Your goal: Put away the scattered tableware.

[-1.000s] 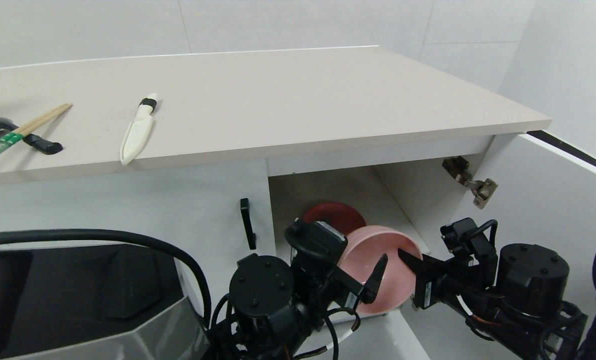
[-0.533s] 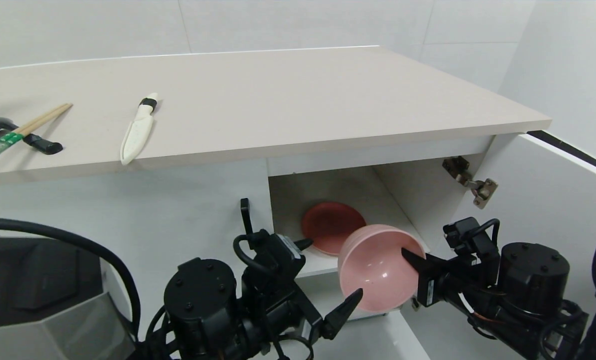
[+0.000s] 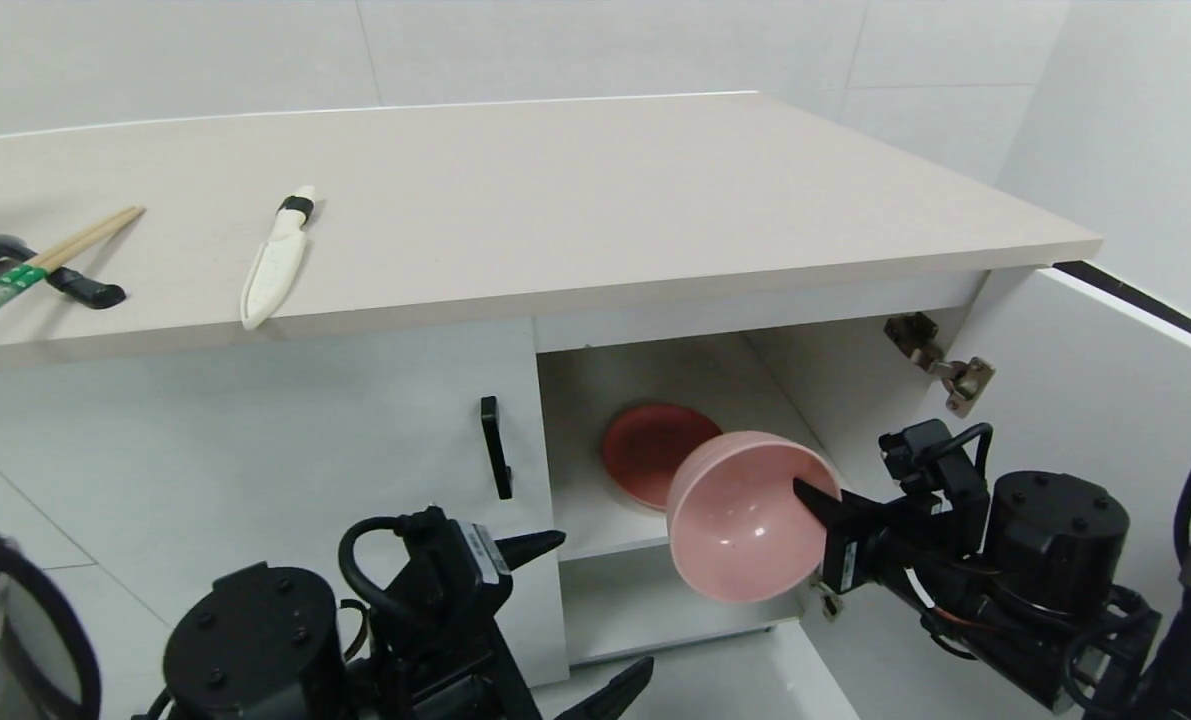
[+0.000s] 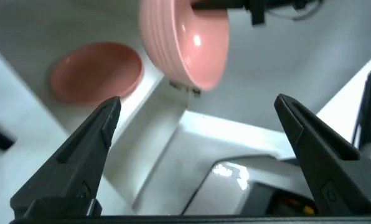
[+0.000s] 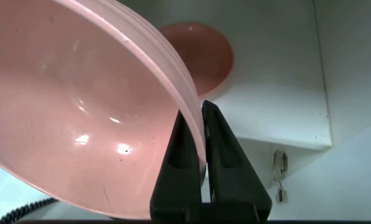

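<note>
A pink bowl hangs tilted on its side in front of the open cabinet, its mouth facing me. My right gripper is shut on the bowl's rim; the right wrist view shows the bowl with the rim pinched in the gripper. A red plate lies on the cabinet shelf behind it. My left gripper is open and holds nothing, low and left of the bowl. From the left wrist view its fingers stand wide apart below the bowl and the plate.
On the countertop lie a white sheathed knife, chopsticks and a black spoon at the far left. The cabinet's right door stands open; the left door, with a black handle, is closed.
My left gripper has pulled back down and to the left, away from the bowl. The right gripper has barely moved the bowl.
</note>
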`<state>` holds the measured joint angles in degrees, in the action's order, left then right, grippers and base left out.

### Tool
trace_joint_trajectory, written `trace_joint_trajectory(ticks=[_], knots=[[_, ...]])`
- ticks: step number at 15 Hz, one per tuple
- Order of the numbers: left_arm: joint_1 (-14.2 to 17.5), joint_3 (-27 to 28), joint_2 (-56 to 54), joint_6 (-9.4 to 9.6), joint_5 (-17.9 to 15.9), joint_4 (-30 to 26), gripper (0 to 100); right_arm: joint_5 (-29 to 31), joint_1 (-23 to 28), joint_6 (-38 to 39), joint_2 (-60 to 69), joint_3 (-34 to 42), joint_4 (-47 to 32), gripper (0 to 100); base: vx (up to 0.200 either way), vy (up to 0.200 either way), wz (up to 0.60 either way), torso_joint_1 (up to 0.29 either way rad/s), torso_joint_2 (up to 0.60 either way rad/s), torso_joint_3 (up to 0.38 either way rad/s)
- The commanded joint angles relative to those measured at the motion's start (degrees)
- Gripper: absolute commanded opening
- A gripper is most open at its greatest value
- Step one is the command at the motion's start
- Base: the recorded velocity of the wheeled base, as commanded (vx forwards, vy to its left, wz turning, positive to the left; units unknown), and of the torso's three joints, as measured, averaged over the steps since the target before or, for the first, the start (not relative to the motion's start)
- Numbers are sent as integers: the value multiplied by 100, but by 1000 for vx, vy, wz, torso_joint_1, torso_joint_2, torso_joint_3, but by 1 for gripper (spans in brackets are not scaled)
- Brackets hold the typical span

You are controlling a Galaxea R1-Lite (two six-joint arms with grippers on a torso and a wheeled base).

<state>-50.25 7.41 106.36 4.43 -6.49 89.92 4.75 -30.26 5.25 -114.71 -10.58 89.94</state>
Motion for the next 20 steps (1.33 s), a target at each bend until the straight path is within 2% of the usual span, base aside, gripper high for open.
trace_joint_trajectory(ticks=[1, 3, 8, 15, 20], knots=[[-11, -460, -511, -3, 7, 8, 100, -1, -7, 2, -209, -146, 6, 0, 0, 0, 0, 0, 0, 0], [6, -706, -731, -21, 16, 8, 100, -1, 46, 2, -675, -489, 6, 0, 0, 0, 0, 0, 0, 0], [121, -741, -968, -144, 25, 8, 100, -1, 275, 582, -1273, -1517, 6, 0, 0, 0, 0, 0, 0, 0], [261, -741, -1109, -144, 33, 8, 100, -10, 275, 591, -1976, -2326, 6, 0, 0, 0, 0, 0, 0, 0], [305, -741, -1214, -135, 33, 8, 100, -18, 354, 547, -2187, -2624, 6, 0, 0, 0, 0, 0, 0, 0]])
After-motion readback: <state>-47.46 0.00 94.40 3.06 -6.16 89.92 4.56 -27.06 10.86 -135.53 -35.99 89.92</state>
